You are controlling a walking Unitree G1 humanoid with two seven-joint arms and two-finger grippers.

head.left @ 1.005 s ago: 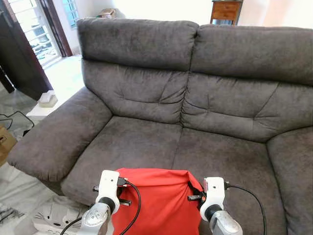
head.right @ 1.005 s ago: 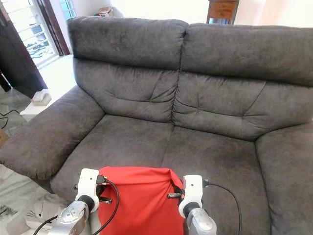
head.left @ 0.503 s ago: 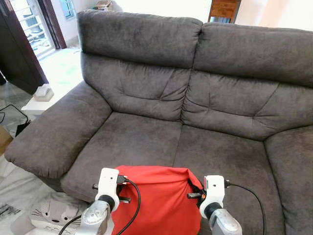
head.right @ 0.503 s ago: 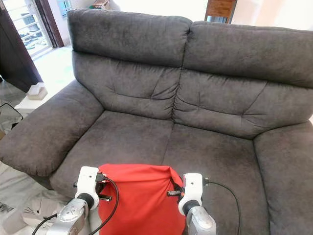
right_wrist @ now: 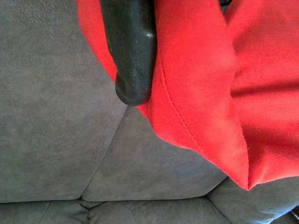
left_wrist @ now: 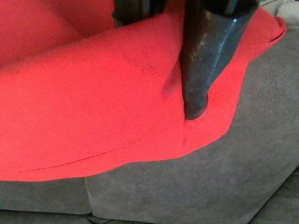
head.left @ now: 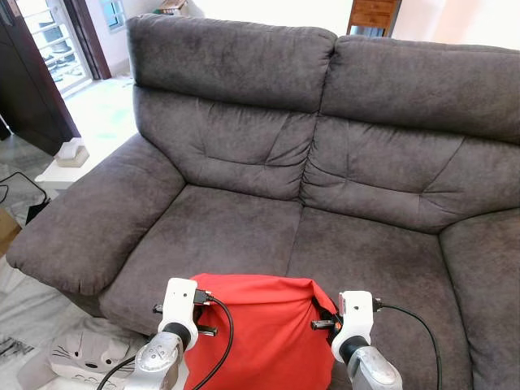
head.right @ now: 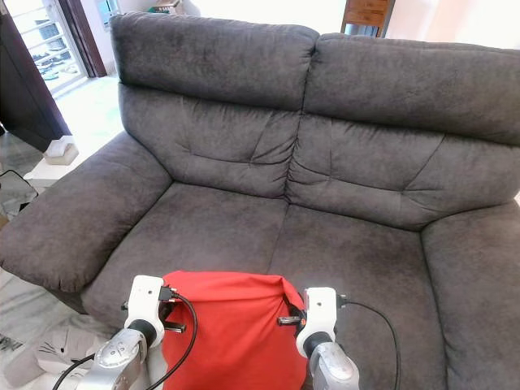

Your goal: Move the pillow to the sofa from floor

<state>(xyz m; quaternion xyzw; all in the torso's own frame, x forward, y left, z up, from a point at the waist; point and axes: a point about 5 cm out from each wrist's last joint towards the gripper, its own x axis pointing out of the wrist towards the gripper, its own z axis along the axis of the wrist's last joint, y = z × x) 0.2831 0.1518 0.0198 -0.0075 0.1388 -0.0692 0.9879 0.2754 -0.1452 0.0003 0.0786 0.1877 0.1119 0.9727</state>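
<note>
A red pillow [head.left: 260, 329] is shown held up at the near edge of the scene, in front of the seat of a grey sofa [head.left: 325, 162], above the seat's front edge, between the two arms. Its top left corner is pinched by the left gripper [left_wrist: 187, 93] and its top right corner by the right gripper [right_wrist: 154, 70]; in each wrist view a black finger [left_wrist: 203, 56] is pressed flat on the red cloth with the fabric folded around it, so each claw is judged to be closed on the pillow's edge.

The cover sags and creases between the two holds, which suggests a soft, light, pliable object with a cloth surface of fair grip. It is best taken at two corners or along a seam, as here; a single pinch would let it swing and droop.

The lower part of the pillow is cut off by the picture's near edge, so whether it touches the seat cannot be told. The second finger of each claw is hidden behind the cloth. To the left a small white table [head.left: 61, 166] and a dark door [head.left: 28, 89] are seen; on the floor at near left lies a grey cushion with a cat face [head.left: 85, 353].
</note>
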